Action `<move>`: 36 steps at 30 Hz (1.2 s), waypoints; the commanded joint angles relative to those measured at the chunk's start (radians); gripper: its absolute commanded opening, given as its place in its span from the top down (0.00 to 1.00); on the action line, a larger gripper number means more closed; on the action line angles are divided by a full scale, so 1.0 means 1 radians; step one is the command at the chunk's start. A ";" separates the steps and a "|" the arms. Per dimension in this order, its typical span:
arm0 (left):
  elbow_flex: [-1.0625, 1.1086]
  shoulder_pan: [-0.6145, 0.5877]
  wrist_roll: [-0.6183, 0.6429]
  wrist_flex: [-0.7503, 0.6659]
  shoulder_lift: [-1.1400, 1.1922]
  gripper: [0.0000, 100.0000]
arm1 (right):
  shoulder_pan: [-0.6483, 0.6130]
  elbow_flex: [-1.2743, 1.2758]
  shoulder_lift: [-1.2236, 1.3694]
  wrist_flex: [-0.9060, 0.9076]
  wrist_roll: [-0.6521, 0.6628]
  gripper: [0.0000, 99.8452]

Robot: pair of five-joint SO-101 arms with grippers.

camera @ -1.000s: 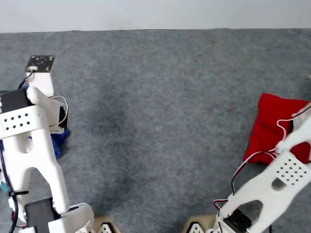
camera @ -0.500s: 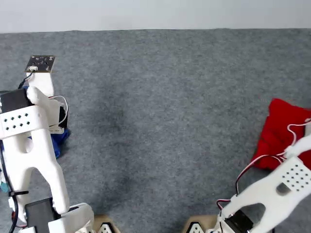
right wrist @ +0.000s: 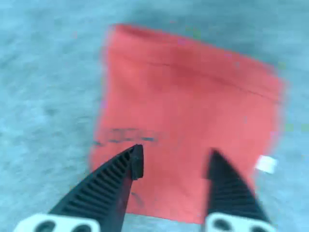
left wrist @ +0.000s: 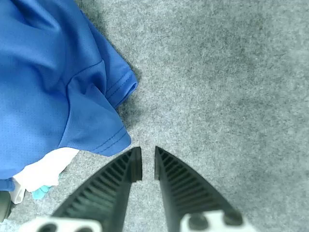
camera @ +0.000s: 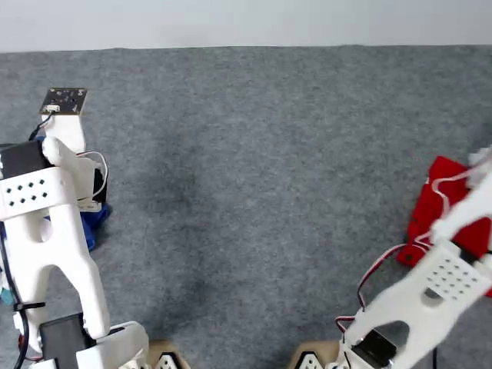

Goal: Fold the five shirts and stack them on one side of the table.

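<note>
A folded red shirt (camera: 442, 201) lies at the table's right edge, partly under the right arm (camera: 446, 269). In the right wrist view the red shirt (right wrist: 193, 111) lies flat as a rectangle, and my right gripper (right wrist: 174, 162) hangs open just above it with nothing between its fingers. A blue shirt (left wrist: 43, 82) lies crumpled at the left side, over a bit of white cloth (left wrist: 46, 169). My left gripper (left wrist: 144, 164) sits beside the blue shirt's hem, over bare carpet, its fingers nearly together and empty. A blue edge (camera: 96, 223) peeks from behind the left arm (camera: 50, 223).
Grey carpet-like cloth (camera: 261, 177) covers the table; its wide middle is bare. A pale wall runs along the far edge (camera: 246, 48). The arm bases (camera: 231, 357) stand at the near edge.
The red shirt has slid right toward the table's edge. The right arm has shifted with it and now rises over the shirt. The left arm has not moved.
</note>
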 commanded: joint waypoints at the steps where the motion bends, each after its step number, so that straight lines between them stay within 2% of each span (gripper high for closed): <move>1: -0.007 0.000 -0.005 0.021 -0.035 0.94 | -0.091 0.052 -0.070 0.035 -0.012 0.98; 9: -0.007 -0.002 -0.005 0.021 -0.035 0.94 | -0.108 0.095 -0.081 0.013 -0.060 0.99; 15: -0.007 -0.002 -0.005 0.021 -0.035 0.94 | -0.031 0.100 -0.108 0.039 -0.041 0.99; 22: -0.005 -0.002 -0.005 0.021 -0.035 0.94 | -0.008 0.098 0.087 0.010 -0.048 0.99; 29: -0.004 -0.002 -0.006 0.021 -0.035 0.94 | -0.088 0.094 0.229 -0.044 -0.080 0.99; 36: -0.004 -0.002 -0.006 0.021 -0.035 0.94 | -0.128 0.032 0.124 0.024 -0.092 0.99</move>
